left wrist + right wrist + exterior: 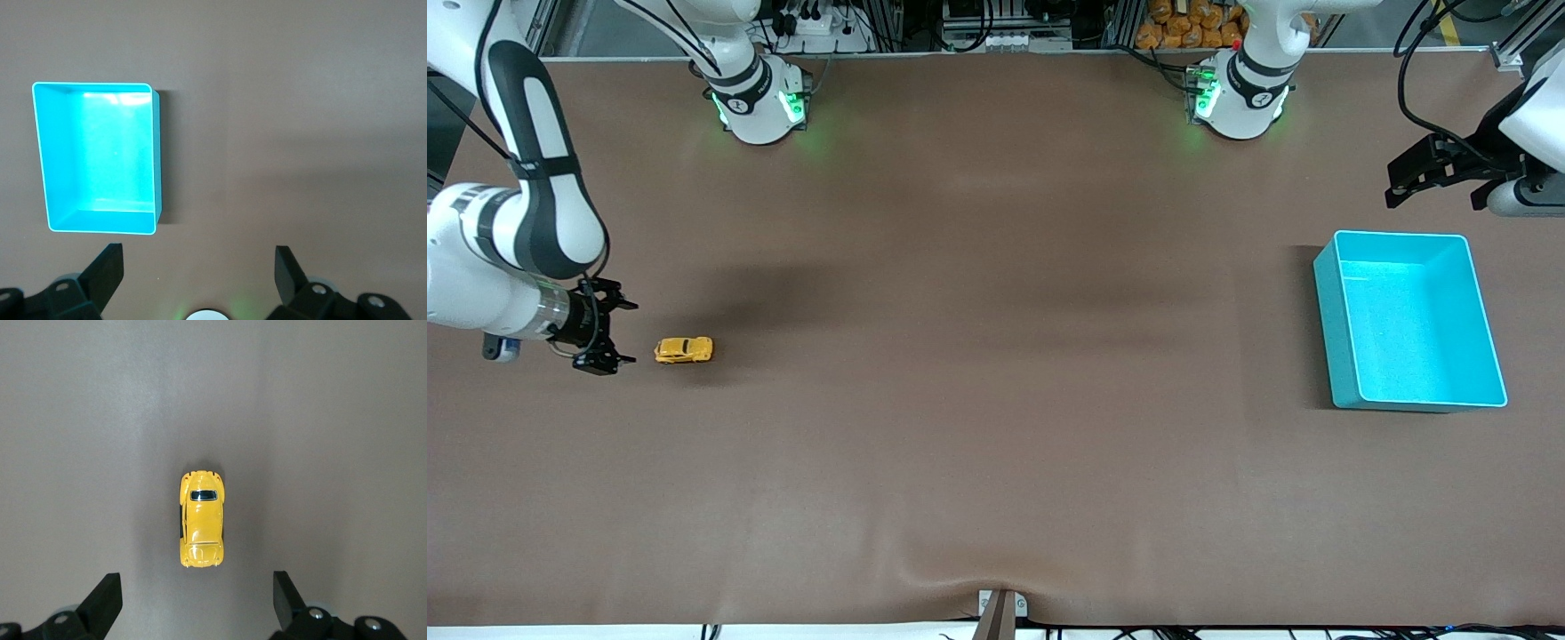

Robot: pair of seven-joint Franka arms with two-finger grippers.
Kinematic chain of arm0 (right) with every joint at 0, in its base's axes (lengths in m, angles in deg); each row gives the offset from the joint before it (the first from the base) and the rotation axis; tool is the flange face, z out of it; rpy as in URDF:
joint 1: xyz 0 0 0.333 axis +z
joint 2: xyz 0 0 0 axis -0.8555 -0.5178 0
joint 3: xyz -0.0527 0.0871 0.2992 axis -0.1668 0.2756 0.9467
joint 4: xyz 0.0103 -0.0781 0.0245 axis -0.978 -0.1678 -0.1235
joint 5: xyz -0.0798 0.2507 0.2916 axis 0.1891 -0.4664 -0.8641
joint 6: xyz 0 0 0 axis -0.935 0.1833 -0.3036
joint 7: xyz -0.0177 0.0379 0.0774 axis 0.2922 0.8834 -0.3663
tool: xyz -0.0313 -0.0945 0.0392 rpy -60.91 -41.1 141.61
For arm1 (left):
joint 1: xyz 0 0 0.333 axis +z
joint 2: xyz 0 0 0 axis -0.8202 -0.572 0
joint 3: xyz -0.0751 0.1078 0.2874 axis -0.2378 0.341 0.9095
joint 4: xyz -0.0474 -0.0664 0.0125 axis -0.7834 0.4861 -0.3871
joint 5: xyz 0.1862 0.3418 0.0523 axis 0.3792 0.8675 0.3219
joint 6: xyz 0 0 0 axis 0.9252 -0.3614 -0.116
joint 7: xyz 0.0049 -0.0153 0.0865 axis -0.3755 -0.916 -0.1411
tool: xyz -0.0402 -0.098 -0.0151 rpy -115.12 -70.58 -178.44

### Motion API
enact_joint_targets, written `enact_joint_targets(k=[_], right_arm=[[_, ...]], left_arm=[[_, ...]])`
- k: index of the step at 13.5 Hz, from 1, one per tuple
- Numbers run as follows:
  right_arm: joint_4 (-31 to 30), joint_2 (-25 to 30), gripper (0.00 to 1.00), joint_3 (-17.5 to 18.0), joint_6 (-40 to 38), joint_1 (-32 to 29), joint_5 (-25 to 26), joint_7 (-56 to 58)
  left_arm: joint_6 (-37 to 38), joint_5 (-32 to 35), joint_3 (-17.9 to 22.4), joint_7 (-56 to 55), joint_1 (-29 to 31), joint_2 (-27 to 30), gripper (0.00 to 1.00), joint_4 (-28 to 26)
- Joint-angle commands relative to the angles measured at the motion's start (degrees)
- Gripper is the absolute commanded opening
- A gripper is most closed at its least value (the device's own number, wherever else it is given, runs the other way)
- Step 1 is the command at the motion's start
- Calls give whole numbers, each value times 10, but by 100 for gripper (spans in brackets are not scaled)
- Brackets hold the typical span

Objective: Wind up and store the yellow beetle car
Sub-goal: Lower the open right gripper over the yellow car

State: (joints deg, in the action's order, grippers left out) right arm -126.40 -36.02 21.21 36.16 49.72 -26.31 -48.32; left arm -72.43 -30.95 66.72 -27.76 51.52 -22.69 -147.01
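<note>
The table (pixel 996 444) is covered with a brown sheet that looks matt and soft, like cloth or thin rubber; it lies smooth, with 1 small fold at the edge nearest the front camera. The yellow beetle car (pixel 684 350) has a glossy painted body that shines on the roof, and its window looks dark and glassy. The cyan bin (pixel 1334 320) looks like smooth plastic with a light shine inside. The fingers (pixel 100 603) of the right gripper (pixel 197 600) look like matt black plastic.
</note>
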Motion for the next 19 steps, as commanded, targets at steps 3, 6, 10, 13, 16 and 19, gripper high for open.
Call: enact_joint_targets(k=[3, 6, 10, 13, 16, 19], right_arm=[[-61, -11, 100, 5, 119, 1, -8, -21], [-66, -22, 100, 4, 133, 3, -8, -22], [-69, -51, 100, 4, 175, 5, -8, -56], [-71, -56, 100, 4, 178, 14, -8, -66], [-77, -61, 100, 4, 191, 14, -8, -66], [-86, -62, 98, 4, 199, 13, -8, -66]], left_arm=[[-2, -13, 4, 6, 1, 9, 100, -2], [-2, -13, 3, 6, 1, 9, 100, -2], [-2, -13, 3, 6, 1, 9, 100, -2], [-2, -13, 3, 6, 1, 9, 100, -2], [-2, -13, 3, 6, 1, 9, 100, -2], [-2, -13, 3, 6, 1, 9, 100, -2]])
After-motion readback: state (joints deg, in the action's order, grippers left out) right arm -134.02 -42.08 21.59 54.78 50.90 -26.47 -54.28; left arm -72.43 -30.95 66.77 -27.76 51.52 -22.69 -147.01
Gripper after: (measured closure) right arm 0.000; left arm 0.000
